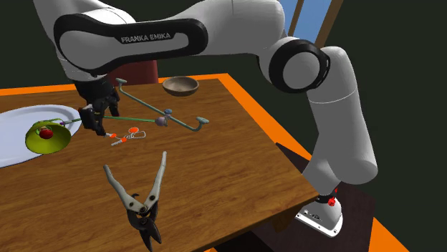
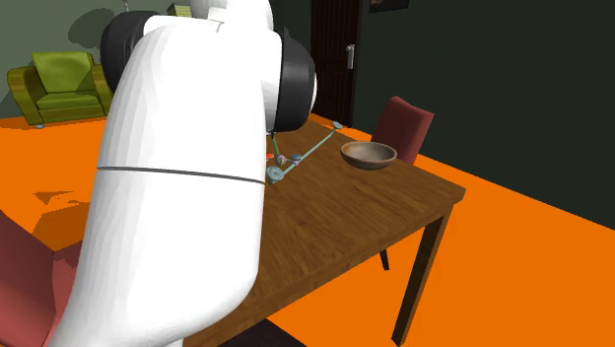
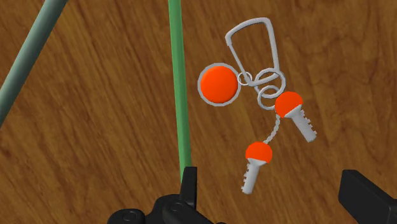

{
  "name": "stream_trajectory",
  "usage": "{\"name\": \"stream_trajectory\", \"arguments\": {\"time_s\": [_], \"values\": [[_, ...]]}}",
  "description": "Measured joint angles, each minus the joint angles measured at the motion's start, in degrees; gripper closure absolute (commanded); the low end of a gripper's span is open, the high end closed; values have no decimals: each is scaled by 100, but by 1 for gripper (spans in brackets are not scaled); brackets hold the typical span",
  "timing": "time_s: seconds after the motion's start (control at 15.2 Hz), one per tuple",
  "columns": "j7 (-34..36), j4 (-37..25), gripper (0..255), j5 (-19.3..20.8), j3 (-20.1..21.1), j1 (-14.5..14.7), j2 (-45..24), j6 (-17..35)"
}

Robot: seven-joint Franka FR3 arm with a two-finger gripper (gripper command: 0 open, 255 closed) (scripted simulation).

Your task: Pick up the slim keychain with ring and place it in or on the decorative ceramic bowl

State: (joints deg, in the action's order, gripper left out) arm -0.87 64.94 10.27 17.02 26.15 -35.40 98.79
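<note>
The fingers (image 3: 277, 188) stand wide apart and hold nothing. The keychain (image 3: 254, 95) lies flat on the wooden surface (image 3: 95, 146) just ahead of them, in line with the gap and untouched. It has a wire clip, an orange disc and two orange-headed keys on a short chain.

A thin green rod (image 3: 180, 83) runs just beside the keychain's disc and passes close to one finger. A grey-green bar (image 3: 28, 57) slants across well beyond it.

In the shoulder view the fingers (image 1: 102, 127) hang just over the keychain (image 1: 127, 136). The grey-green bar (image 1: 154, 109), with a purple knob, lies between the keychain and the brown bowl (image 1: 180, 86). The bowl stands well apart from the keychain, near the far edge. A pair of snips (image 1: 140, 204) lies on the keychain's near side. A white plate (image 1: 14, 147) carrying a green dish (image 1: 46, 137) sits to the shoulder view's left of the keychain.

In the second exterior view the arm (image 2: 177, 197) blocks much of the surface. That view adds a red chair (image 2: 402, 126) behind the bowl (image 2: 369, 155), a green sofa (image 2: 59, 84) and a dark door (image 2: 335, 59).
</note>
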Motion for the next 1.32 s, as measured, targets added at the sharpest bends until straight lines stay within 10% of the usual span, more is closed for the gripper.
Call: {"name": "stream_trajectory", "arguments": {"time_s": [0.92, 0.99, 1.32], "values": [[43, 421, 0, 35, 42, 18, -6, 550], [25, 429, 255, 32, 44, 5, -7, 557], [-17, 523, 255, -8, 50, -42, 24, 594]]}}
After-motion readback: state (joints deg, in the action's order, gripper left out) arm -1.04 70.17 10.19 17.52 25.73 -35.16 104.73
